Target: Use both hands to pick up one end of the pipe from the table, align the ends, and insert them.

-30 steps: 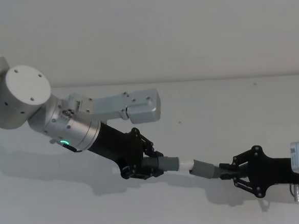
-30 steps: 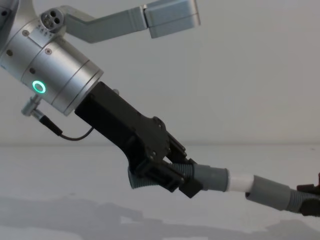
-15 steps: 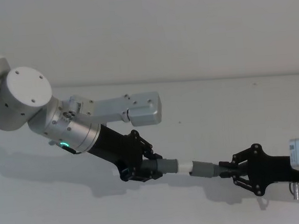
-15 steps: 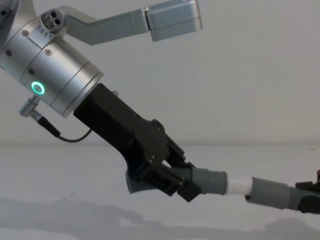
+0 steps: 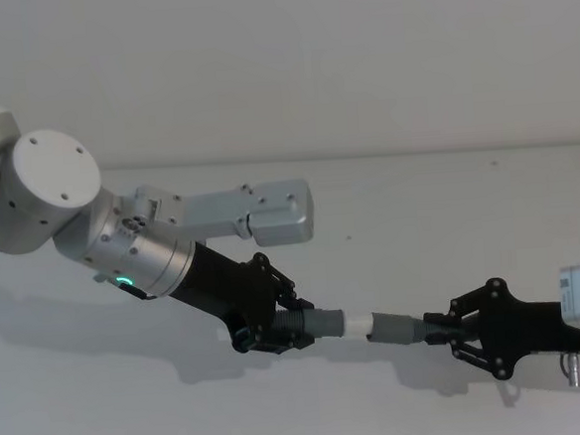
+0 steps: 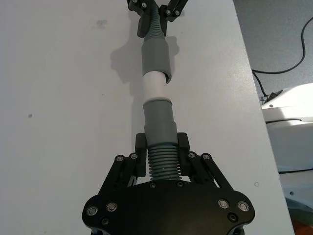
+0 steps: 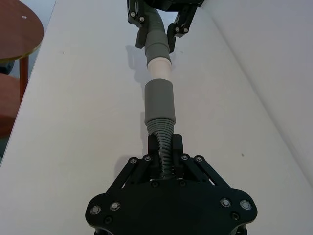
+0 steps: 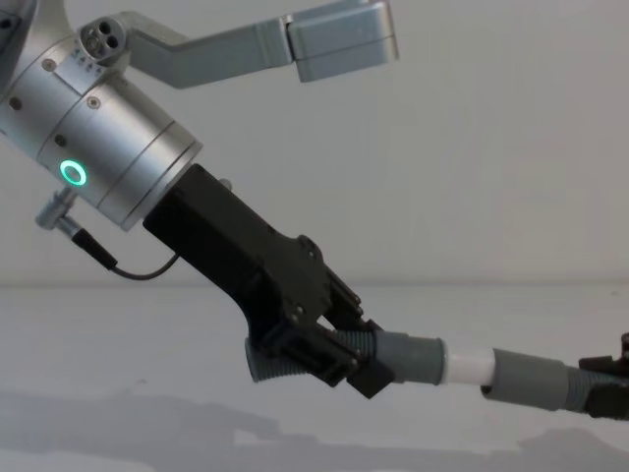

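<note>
A plain white matte table meets a pale wall of nearly the same tone at its far edge. Beyond one long edge the right wrist view shows a round reddish-brown wooden stool top, and beyond the same edge the left wrist view shows grey floor with a black cable.

There are two short dark-grey plastic pipe pieces, each with a ribbed stretch and a smooth wider collar. They are held in line above the table, well back from its near edge, right of its middle. The left piece ends in a white inner sleeve, whose tip sits at the mouth of the right piece's grey collar; most of the white is still exposed.

Two black two-fingered grippers are at work. The left gripper, on a silver wrist with a green ring, is pinching the ribbed part of the left piece. The right gripper clamps the ribbed tail of the right piece.
</note>
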You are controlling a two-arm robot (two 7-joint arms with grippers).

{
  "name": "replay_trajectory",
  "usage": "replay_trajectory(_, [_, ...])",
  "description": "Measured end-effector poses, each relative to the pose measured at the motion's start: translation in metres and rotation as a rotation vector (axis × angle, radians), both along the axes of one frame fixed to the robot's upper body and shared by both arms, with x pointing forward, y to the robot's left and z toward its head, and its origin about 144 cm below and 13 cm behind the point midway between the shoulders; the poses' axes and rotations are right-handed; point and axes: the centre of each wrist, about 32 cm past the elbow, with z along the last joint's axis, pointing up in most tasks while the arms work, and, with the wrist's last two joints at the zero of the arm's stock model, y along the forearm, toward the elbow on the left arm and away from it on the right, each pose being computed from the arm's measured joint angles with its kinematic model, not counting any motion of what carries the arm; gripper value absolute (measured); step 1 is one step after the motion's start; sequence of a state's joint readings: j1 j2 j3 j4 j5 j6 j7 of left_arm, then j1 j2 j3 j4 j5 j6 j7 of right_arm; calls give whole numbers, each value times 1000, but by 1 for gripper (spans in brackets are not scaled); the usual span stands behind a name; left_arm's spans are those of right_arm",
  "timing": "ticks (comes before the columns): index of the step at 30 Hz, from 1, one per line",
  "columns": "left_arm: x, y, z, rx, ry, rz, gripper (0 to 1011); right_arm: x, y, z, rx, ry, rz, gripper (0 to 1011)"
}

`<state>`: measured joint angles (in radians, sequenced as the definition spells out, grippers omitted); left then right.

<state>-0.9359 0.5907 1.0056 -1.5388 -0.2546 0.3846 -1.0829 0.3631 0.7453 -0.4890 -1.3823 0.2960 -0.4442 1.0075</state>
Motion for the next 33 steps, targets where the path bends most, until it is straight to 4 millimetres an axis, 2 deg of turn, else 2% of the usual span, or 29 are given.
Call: replay_trajectory(33, [-4,-3,-1,-5,11,-13,348,1,3,3,11,33,-9,132])
